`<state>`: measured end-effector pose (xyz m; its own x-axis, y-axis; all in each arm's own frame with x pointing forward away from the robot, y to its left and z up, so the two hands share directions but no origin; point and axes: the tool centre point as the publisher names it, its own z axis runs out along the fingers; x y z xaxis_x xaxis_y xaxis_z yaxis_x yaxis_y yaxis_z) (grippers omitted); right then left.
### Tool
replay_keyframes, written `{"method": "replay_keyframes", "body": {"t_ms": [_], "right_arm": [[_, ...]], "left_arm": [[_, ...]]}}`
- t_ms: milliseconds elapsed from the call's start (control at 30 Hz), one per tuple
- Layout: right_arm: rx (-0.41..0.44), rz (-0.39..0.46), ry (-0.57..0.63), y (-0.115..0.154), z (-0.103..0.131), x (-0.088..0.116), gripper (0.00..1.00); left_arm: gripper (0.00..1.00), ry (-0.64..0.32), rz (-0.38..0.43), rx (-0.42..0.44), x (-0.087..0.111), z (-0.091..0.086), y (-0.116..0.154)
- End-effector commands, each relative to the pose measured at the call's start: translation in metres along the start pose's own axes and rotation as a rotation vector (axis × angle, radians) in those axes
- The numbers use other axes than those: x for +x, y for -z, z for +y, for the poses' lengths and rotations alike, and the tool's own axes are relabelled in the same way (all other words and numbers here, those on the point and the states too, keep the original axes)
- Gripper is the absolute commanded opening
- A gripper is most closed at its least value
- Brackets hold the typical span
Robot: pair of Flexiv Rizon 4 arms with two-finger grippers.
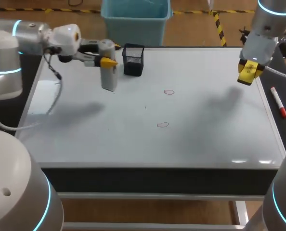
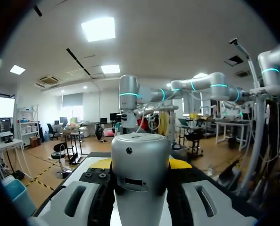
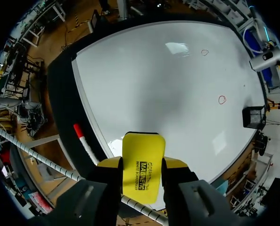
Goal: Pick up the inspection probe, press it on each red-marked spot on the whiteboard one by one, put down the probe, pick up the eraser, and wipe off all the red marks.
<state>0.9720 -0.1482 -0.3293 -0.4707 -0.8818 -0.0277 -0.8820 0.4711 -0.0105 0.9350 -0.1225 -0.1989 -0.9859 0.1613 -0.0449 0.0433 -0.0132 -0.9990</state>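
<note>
The inspection probe [image 1: 109, 76], a grey cylinder, hangs upright over the back left of the whiteboard [image 1: 205, 139], with my left gripper [image 1: 107, 61] shut on its upper part. In the left wrist view the probe [image 2: 140, 174] fills the gap between the fingers of that gripper [image 2: 141, 165]. My right gripper [image 1: 249, 67] is over the board's back right edge, shut on the yellow eraser [image 1: 248, 73]. The right wrist view shows the eraser [image 3: 143, 165] clamped in its gripper [image 3: 142, 163]. Two red marks [image 1: 169, 92] [image 1: 162, 124] lie mid-board, also visible as small rings [image 3: 222, 100] [image 3: 205, 52] ahead of the eraser.
A black mesh pen holder [image 1: 133, 59] stands at the back of the board, just right of the probe. A red marker [image 1: 279, 102] lies on the dark strip beyond the board's right edge, close under the right gripper [image 3: 86, 141].
</note>
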Motion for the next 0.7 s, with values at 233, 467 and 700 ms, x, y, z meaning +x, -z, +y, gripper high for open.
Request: {"method": "replay_keyframes", "body": {"t_ms": [233, 467, 700], "right_arm": [[0.002, 0.003, 0.002, 0.001, -0.001, 0.0, 0.0], [0.002, 0.003, 0.002, 0.001, -0.001, 0.0, 0.0], [0.002, 0.003, 0.002, 0.001, -0.001, 0.0, 0.0]], "left_arm": [[0.0, 0.022, 0.151, 0.026, -0.02, 0.014, -0.09], [0.0, 0.02, 0.201, 0.024, -0.035, 0.021, -0.134], [0.0, 0.016, 0.249, 0.041, -0.044, 0.031, -0.167]]}}
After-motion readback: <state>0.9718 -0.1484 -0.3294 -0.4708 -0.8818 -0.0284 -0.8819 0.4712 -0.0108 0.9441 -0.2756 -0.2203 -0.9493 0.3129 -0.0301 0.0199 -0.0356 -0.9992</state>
